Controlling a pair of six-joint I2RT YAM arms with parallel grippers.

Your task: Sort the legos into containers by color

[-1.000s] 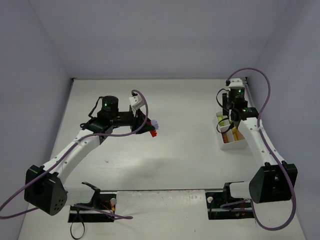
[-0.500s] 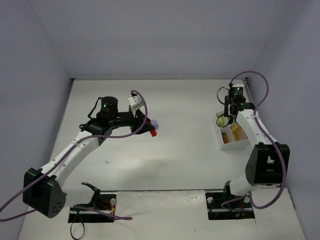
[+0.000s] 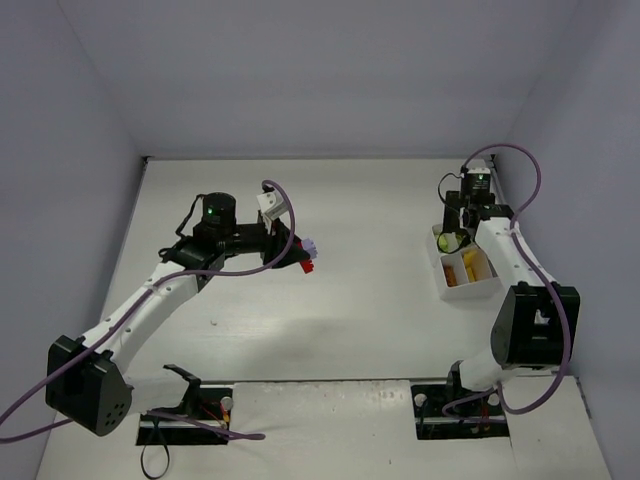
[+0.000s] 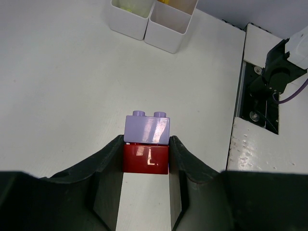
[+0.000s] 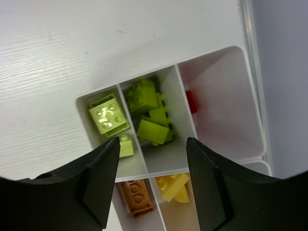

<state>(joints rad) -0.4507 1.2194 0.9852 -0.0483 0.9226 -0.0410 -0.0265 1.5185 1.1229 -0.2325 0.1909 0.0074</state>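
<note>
**benchwatcher:** Left wrist view was the clear one for me. The left gripper (image 4: 146, 144) had its jaws closed most of the way, pinching a red brick (image 4: 146, 160) by its sides. A lavender brick (image 4: 147, 129) was stacked on that one, studs pointing away from the wrist. The pair was held over the table (image 4: 62, 86), well apart from the white tray (image 4: 166, 31) at the far end. Anyone catch the other arm?

**yam_fan:** Yep, I stood on that side. The right gripper (image 5: 152, 144) hovered right over the tray, jaws spread apart with nothing between them. Under it, a lime green brick (image 5: 108, 118) lay studs up in one compartment. A heap of lime bricks (image 5: 149, 115) filled the one next door, with a thin wall between them. A small lime piece (image 5: 126, 146) sat right at that wall, just beside one fingertip. Couldn't tell if they touched. A second red brick (image 5: 191, 101) lay against the wall of the bigger compartment on the other side. Nearer the wrist, a brown brick (image 5: 137, 195) and some yellow bricks (image 5: 175, 185) had a compartment each.

**benchwatcher:** Matches the top external camera. It showed the two grippers well apart, with the tray way over by the right edge of the table.
</note>
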